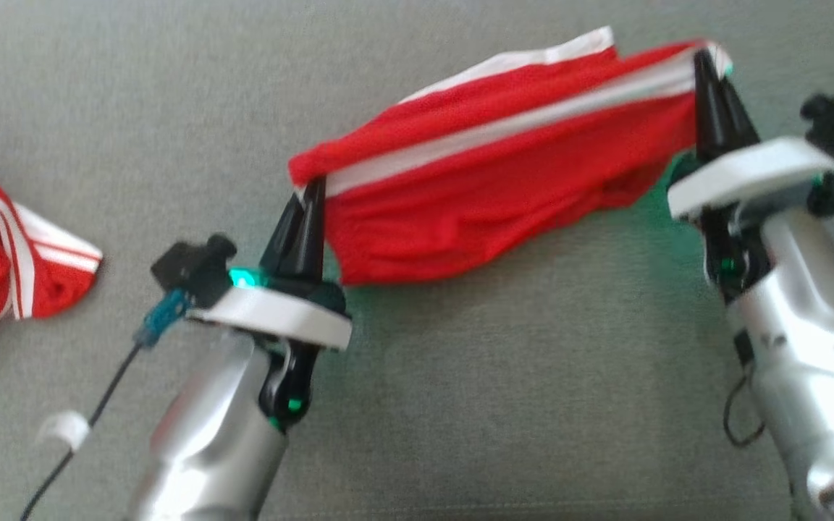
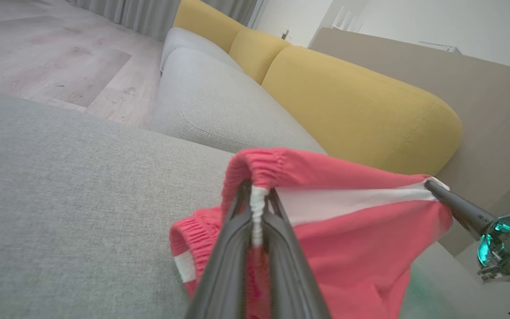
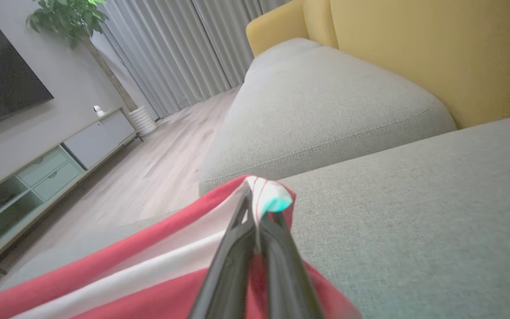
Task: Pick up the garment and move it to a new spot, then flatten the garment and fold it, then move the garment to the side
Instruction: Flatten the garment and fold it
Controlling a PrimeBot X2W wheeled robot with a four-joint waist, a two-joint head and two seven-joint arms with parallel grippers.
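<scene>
A crumpled red jersey (image 1: 4, 253) with white stripes lies at the far left of the grey sofa seat (image 1: 460, 405). To its right, well apart from it, the left gripper (image 1: 313, 189) is clamped on the elastic waistband of the red shorts (image 1: 489, 195). The shorts stretch out with their white side stripe taut, the loose cloth sagging toward the seat. At the far end, the right gripper (image 1: 704, 59) pinches the striped hem corner.

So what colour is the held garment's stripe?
White stripe on red fabric garment; head view shows best.
</scene>
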